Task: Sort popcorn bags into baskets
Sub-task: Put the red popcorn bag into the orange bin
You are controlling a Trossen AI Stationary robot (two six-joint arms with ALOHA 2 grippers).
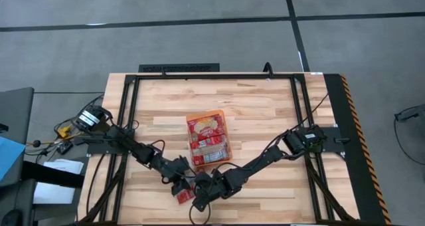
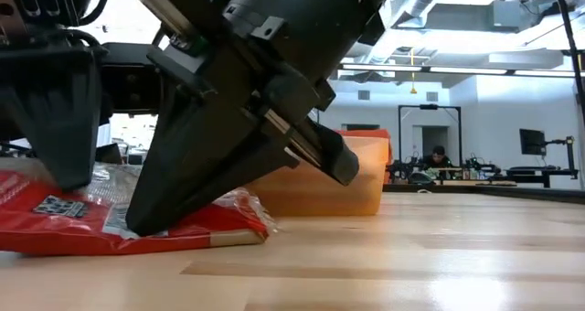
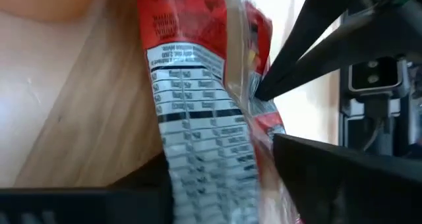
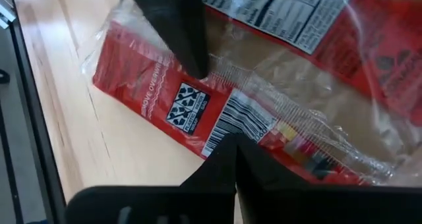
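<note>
A red popcorn bag (image 1: 184, 197) lies flat near the table's front edge, its grey-white printed face (image 3: 198, 118) up. My left gripper (image 3: 217, 197) comes at it from the left, open, with the bag running between its two fingers. My right gripper (image 4: 227, 145) comes from the right, shut, its tip down on the same bag (image 2: 183, 224). Farther back, at the table's middle, stands the orange basket (image 1: 206, 114) with several bags inside; it also shows in the low view (image 2: 352, 178). My left gripper has one fingertip (image 4: 194, 62) set down on the bag's printed face beside the square code (image 4: 188, 109), slanting down from the left. The other finger (image 3: 343, 178) stands along the bag's opposite edge; whether it touches I cannot tell. The bag lies on the table. My right gripper presses its shut fingertips (image 2: 142, 224) onto the bag's printed face at the clear seam by the barcode (image 4: 254, 115). It slants down from the table's right. The bag stays flat on the wood under it.
Black frame rails (image 1: 133, 119) and cables run along the table's sides and back. Bare wood lies between the bag and the basket, and to the right of both (image 2: 439, 247). A person sits far off in the room behind (image 2: 439, 155).
</note>
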